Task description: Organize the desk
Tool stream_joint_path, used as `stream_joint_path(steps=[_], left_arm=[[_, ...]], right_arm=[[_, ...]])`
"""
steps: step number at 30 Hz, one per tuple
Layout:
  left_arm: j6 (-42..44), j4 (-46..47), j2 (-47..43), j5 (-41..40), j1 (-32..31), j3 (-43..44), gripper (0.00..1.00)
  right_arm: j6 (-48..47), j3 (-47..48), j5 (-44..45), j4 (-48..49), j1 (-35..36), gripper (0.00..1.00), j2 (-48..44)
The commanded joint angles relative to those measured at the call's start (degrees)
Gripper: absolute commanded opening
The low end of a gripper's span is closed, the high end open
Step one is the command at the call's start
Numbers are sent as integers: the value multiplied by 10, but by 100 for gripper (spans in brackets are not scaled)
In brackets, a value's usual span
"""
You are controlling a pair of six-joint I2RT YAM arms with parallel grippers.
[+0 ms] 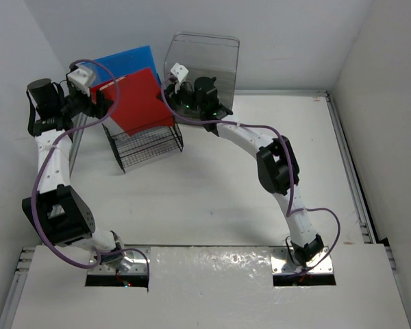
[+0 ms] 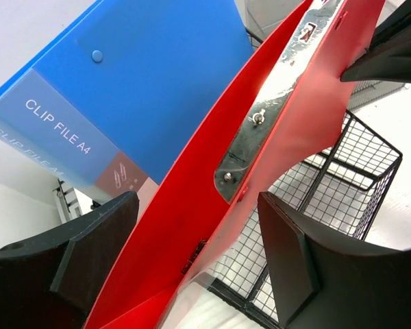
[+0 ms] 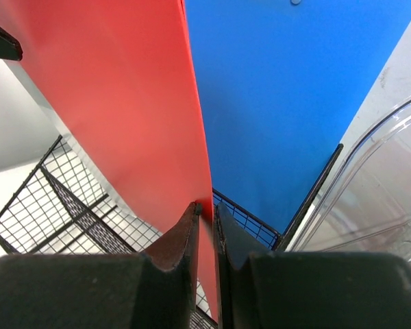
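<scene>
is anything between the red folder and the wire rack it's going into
Nothing visible blocks it. The flat red plastic folder, pinched by the right gripper, leans over the black wire rack, whose near section shows only mesh. The blue plastic clip file stands behind it, not beneath.

The blue folder is labelled "CLIP FILE A4".

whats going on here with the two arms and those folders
Two robot arms are filing a red folder at the black wire rack on the desk. The right end effector is pinched shut on the folder's edge, holding it tilted. The left end effector sits open around it, jaws apart on either side. A blue folder leans just behind the red one.
</scene>
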Motion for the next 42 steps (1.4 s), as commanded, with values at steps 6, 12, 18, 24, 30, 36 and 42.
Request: stream_joint_path(steps=[6,12,18,24,30,36,42], left_arm=[[-10,19,-22,-6,-5,35,50],[-15,16,-21,24,-5,36,13],[-31,32,-15,37,-10,51,6],[-44,49,2,0,-24,64,8],[-54,51,14,-13,-24,80,12],[-50,43,18,-25,-26,77,38],[-51,43,18,-55,-27,86,57]], right_arm=[[40,34,-25,69,-2,6,23],[68,6,-47,98,-2,2,18],[83,-11,-51,107,-3,1,19],[107,-32,-42,111,-3,1,25],[133,-64,-37,120,-3,1,34],[112,-90,-16,99,-4,17,27],[50,-116,-6,53,-7,51,-22]])
